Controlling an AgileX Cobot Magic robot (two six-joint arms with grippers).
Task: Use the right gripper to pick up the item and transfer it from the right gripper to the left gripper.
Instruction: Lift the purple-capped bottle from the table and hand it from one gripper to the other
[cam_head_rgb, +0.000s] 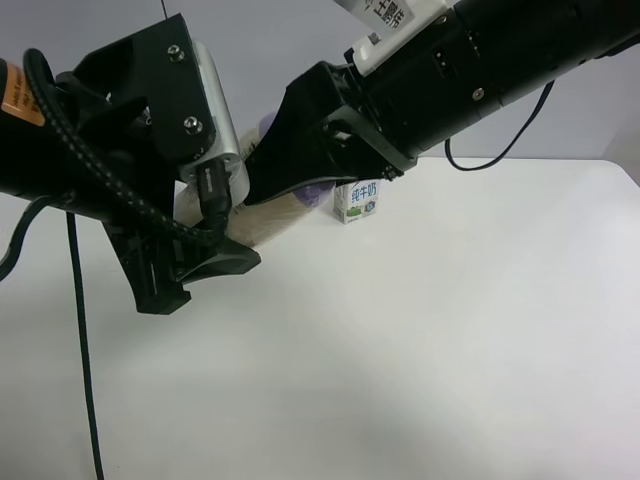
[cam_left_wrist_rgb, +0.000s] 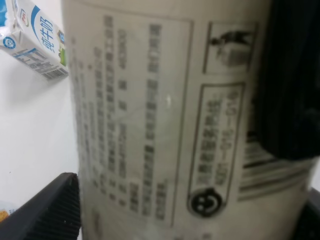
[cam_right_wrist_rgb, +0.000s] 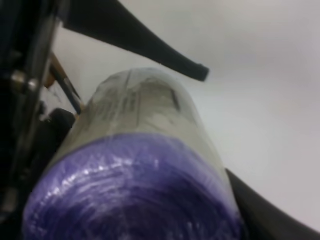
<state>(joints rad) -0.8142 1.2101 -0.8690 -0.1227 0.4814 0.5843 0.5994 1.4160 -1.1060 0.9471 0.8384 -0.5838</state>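
Near far edge of tabletop, roughly midway along it: item appar. clear of surface, lying crosswise betw. 2 grippers. Right gripper clamped on item, jaws either side of body, purple end toward its wrist cam. Left gripper astride printed cream mid-section; fingers close in, but can't tell whether pressing or just alongside. Handling, est.: light, prob. a bit squashy; glossy film wrap → likely slippery, so firm squeeze across cream body, not on rounded ends, clear of rt jaws. Count: 1 item, 1 milk carton standing by far edge just beside it, 2 grippers
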